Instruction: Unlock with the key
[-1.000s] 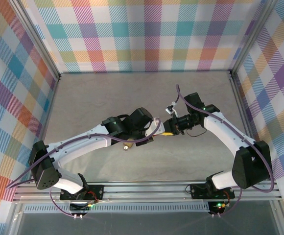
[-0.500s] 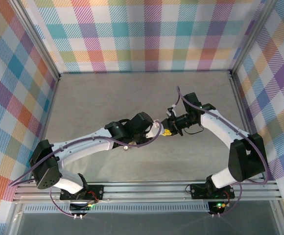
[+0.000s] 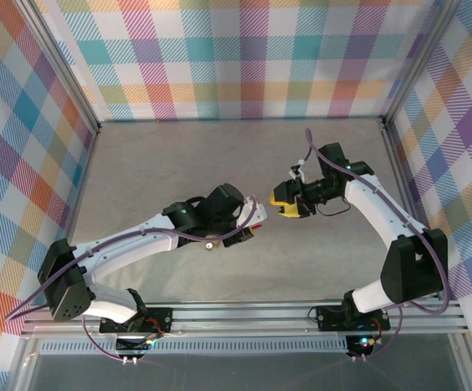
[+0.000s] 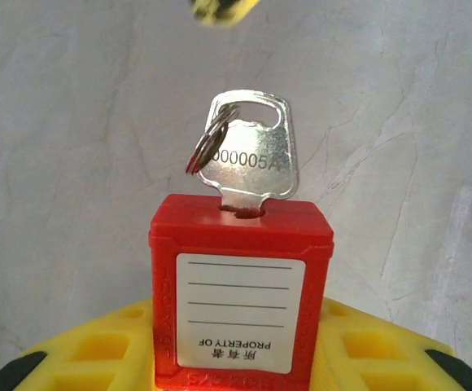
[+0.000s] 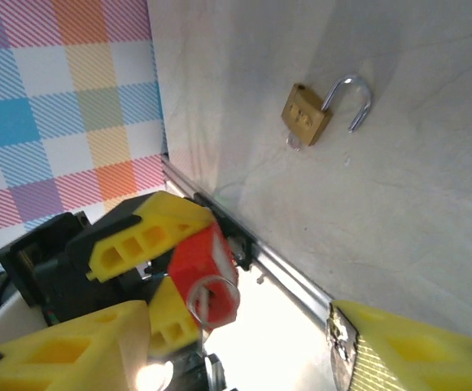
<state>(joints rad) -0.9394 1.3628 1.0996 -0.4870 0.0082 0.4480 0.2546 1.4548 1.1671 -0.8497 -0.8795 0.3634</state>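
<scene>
A red padlock point(image 4: 240, 285) with a white label stands upright between the yellow fingers point(image 4: 81, 358) of my left gripper point(image 4: 240, 362), which is shut on its body. A silver key point(image 4: 251, 163) with a ring sticks out of the padlock's top, and nothing holds it. My right gripper point(image 3: 281, 204) hangs open a short way right of the left gripper point(image 3: 249, 226), apart from the key. The right wrist view shows the red padlock point(image 5: 206, 269) and the key ring point(image 5: 211, 297) low on the left, between the left gripper's yellow fingers.
A brass padlock point(image 5: 305, 114) with its shackle swung open lies on the grey table point(image 3: 163, 171), just below the left wrist point(image 3: 210, 243). Checked walls close the back and both sides. An aluminium rail point(image 3: 244, 314) runs along the near edge.
My right gripper has opened, let go of the key and drawn back to the right. The left gripper still holds the red padlock and has shifted slightly.
</scene>
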